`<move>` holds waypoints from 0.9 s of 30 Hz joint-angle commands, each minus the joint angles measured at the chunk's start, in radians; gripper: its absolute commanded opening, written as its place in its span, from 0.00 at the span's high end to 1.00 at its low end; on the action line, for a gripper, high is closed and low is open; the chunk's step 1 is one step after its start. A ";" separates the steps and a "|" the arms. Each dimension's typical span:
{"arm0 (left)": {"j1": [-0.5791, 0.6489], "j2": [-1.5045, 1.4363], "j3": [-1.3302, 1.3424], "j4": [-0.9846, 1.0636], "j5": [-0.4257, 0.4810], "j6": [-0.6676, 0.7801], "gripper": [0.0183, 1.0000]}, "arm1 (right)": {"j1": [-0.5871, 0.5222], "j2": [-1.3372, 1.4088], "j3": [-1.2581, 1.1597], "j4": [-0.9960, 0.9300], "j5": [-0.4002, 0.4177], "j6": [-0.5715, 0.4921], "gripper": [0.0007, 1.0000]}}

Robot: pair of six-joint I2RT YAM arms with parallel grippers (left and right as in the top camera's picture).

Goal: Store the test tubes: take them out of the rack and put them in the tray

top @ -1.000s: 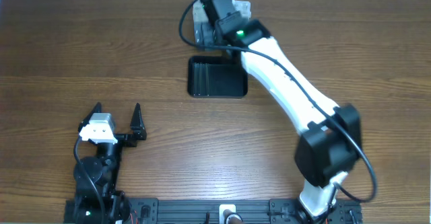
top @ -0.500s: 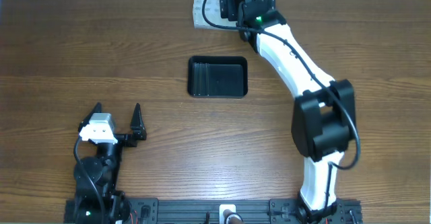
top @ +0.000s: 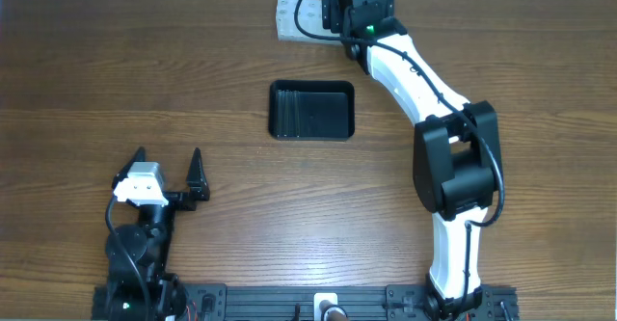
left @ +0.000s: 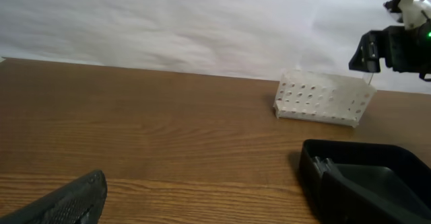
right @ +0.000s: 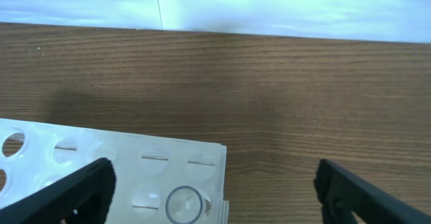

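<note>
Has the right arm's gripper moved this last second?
Yes. In the top view the right gripper went up and rightward, away from the black plastic tray, toward the right end of the white perforated rack.

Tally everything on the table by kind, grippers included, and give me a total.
Racks: 1, the white perforated test tube rack
Test tubes: about 4 visible, one clear test tube standing in the rack and about 3 lying in the tray
Trays: 1, the black rectangular tray
Grippers: 2, the left gripper and the right gripper
Total: about 8
</note>
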 commanded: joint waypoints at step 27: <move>0.005 -0.007 -0.005 -0.001 0.013 0.007 0.00 | 0.001 0.045 0.003 0.020 -0.026 0.015 0.76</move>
